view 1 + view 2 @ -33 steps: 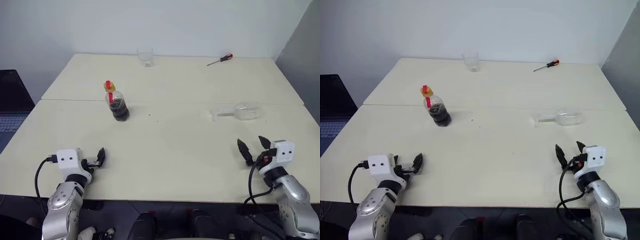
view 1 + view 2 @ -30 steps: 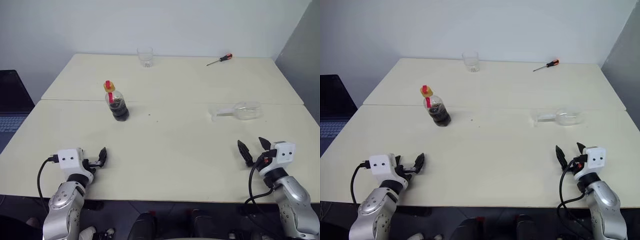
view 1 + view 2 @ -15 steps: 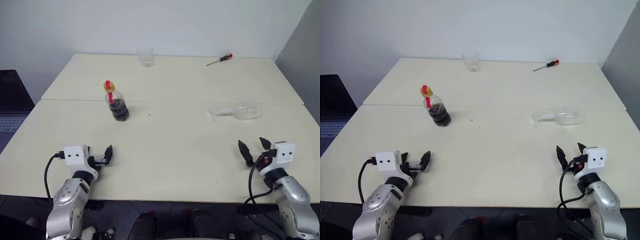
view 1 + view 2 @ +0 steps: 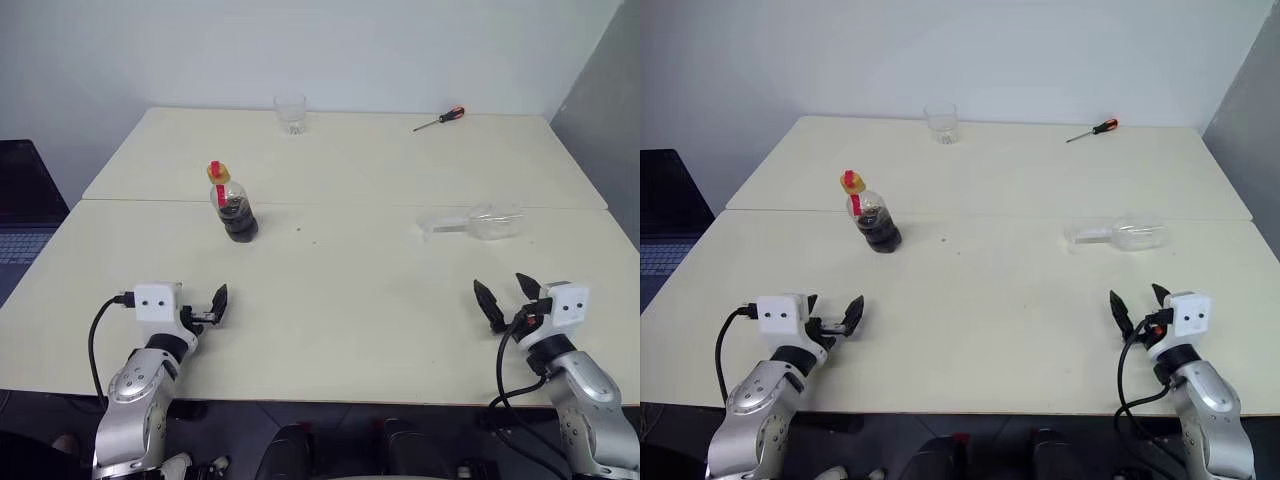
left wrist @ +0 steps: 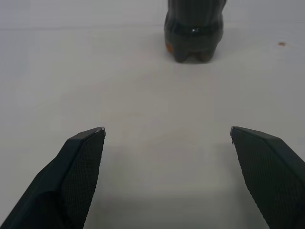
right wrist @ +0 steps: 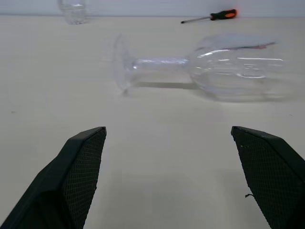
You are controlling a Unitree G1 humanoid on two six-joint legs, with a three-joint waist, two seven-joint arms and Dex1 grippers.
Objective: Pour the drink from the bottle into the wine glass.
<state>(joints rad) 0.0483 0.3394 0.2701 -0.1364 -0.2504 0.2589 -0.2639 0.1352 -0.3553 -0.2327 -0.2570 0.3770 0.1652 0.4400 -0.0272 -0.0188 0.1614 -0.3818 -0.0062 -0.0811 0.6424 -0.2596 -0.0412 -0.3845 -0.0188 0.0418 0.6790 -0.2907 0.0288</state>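
Both hands spread wide and empty, low over the near edge of the table (image 4: 330,330).
Left hand (image 4: 208,308) at lower left, fingers apart, gripping nothing; right hand (image 4: 505,300) at lower right, equally open and bare. The bottle (image 4: 232,203) stands upright left of centre with dark drink (image 4: 238,222) in its lower half; in the left wrist view its top is cut off. The wine glass (image 4: 480,222) lies on its side at right, faint. Tumbler (image 4: 290,113) and screwdriver (image 4: 441,119) sit far back.

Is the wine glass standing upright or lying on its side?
Lying on its side: the wine glass rests on the table, stem level, foot on edge.
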